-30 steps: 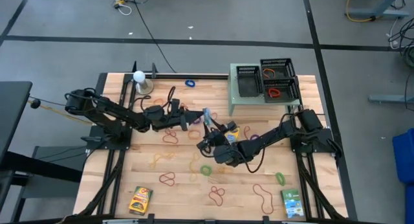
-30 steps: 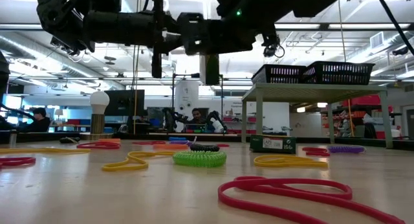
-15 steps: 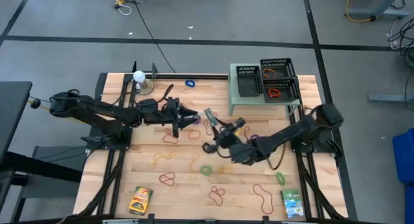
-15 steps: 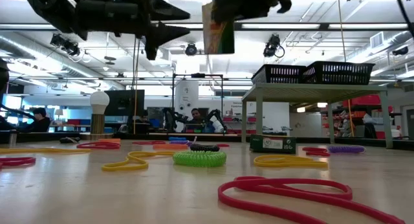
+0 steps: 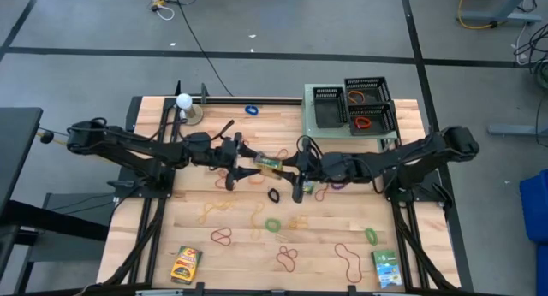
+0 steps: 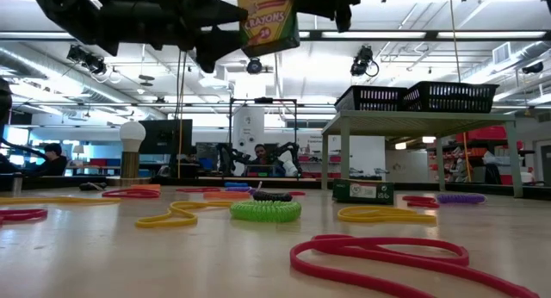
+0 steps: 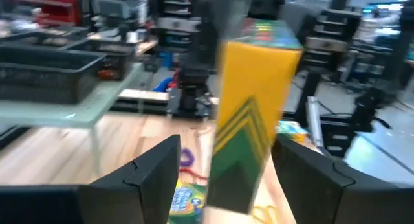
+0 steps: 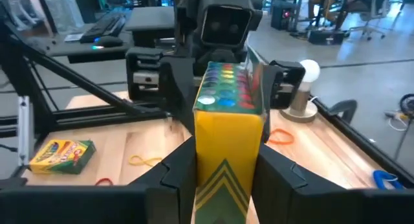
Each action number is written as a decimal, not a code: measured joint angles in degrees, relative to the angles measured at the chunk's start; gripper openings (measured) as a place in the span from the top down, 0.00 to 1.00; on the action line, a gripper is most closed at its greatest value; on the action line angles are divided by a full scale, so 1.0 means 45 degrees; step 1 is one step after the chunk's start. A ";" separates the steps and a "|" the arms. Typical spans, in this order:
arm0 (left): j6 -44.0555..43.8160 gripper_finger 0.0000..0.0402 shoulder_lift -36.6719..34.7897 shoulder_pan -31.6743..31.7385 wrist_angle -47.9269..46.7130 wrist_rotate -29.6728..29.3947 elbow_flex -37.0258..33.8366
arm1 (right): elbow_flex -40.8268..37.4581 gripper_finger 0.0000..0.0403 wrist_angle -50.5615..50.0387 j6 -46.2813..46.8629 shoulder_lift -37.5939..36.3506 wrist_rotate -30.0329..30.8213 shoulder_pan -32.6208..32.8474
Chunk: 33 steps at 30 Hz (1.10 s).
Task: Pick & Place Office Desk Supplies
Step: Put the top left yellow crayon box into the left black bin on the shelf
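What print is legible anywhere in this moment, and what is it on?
"CRAYONS" and "24": on the yellow-green cardboard crayon box held aloft by the right pincer.
Green box under the basket stand: label too small.
Crayon boxes lying on the wooden table: print too small.
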 joint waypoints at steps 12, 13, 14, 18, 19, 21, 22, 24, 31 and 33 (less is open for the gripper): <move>0.0590 0.79 0.0235 -0.0040 0.0731 0.0296 0.0000 | 0.0000 0.67 0.0054 0.0440 0.0000 -0.0016 -0.0121; 0.0593 0.80 0.0235 -0.0040 0.0691 0.0294 0.0000 | 0.0000 0.66 -0.0066 0.0466 -0.0053 -0.0017 -0.0115; 0.0605 0.80 0.0235 -0.0040 0.0590 0.0265 0.0000 | 0.0000 0.64 -0.0347 0.0522 -0.0170 -0.0026 -0.0074; 0.0855 0.80 0.0234 -0.0040 -0.0362 -0.0031 0.0002 | 0.0000 0.53 -0.1936 0.1358 -0.1133 0.0387 -0.0053; 0.0946 0.80 0.0232 -0.0040 -0.0862 -0.0202 0.0057 | 0.0000 0.50 -0.2354 0.1500 -0.1428 0.0577 -0.0053; 0.1157 0.80 0.0242 -0.0040 -0.2095 -0.0802 0.0258 | 0.0231 0.44 -0.3335 0.1865 -0.1915 0.0817 -0.0122; 0.1251 0.80 0.0298 -0.0049 -0.2539 -0.1108 0.0395 | 0.0552 0.41 -0.4141 0.1979 -0.2034 0.0835 -0.0186; 0.1411 0.79 0.0502 -0.0066 -0.3083 -0.1530 0.0763 | 0.1599 0.37 -0.6091 0.2002 -0.1979 0.0859 -0.0367; 0.1778 0.79 0.1886 -0.0064 -0.4319 -0.2385 0.2397 | 0.6355 0.33 -1.2428 0.1409 0.0261 -0.1480 -0.1230; 0.1862 0.79 0.2303 -0.0064 -0.4426 -0.2579 0.2852 | 0.7526 0.31 -1.3835 0.1053 0.0995 -0.1873 -0.1358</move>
